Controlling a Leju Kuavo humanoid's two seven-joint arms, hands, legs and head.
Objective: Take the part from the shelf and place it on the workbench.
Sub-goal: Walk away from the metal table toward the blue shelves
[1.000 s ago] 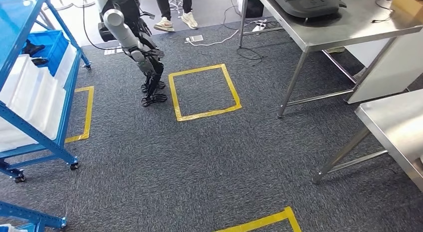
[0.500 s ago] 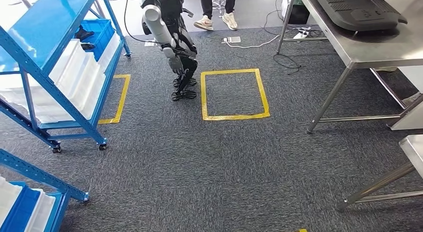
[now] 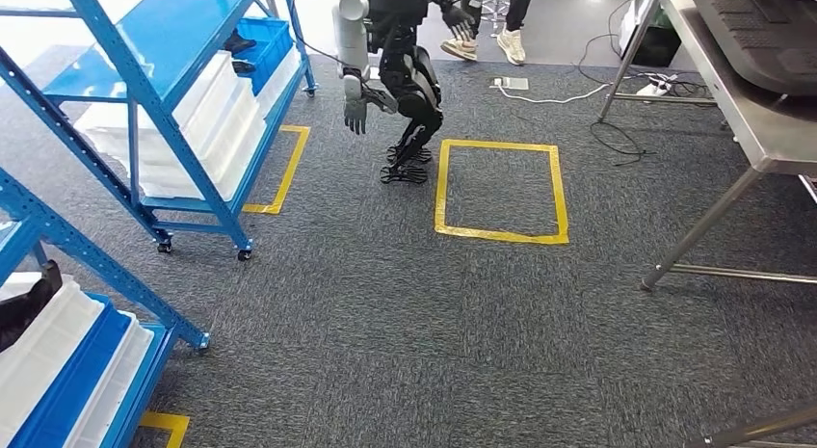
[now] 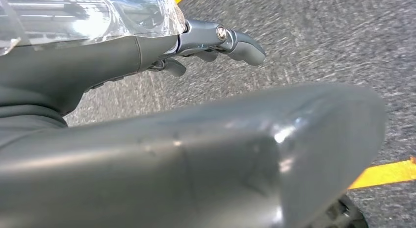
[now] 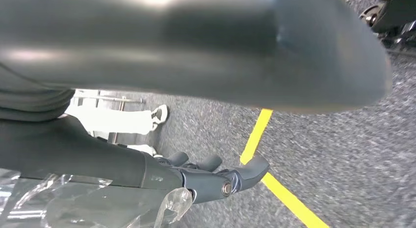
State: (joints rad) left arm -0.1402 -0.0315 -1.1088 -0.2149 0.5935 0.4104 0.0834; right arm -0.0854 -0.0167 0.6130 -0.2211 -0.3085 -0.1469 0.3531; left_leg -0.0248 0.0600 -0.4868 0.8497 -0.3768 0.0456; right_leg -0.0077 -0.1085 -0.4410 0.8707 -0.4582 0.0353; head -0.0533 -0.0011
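Note:
A blue shelf rack (image 3: 164, 101) with white and blue bins stands at the left of the head view. A dark part (image 3: 239, 43) lies in its far blue bin. A nearer rack (image 3: 87, 265) fills the lower left corner, and a dark part (image 3: 24, 303) lies in its white bin. The steel workbench (image 3: 761, 130) stands at the right edge. My left hand (image 4: 147, 51) hangs over the carpet with its fingers (image 4: 230, 39) stretched out and nothing in them. My right hand (image 5: 196, 181) hangs likewise with nothing in it.
Another humanoid robot (image 3: 400, 72) stands beside a yellow tape square (image 3: 496, 193) on the grey carpet. A person's legs (image 3: 501, 24) and cables (image 3: 617, 130) are at the back. A black moulded piece (image 3: 761, 34) lies on the workbench.
The camera has turned left: the racks have slid into the picture and the workbench has moved off to the right edge. The nearer rack's bins now show at the lower left.

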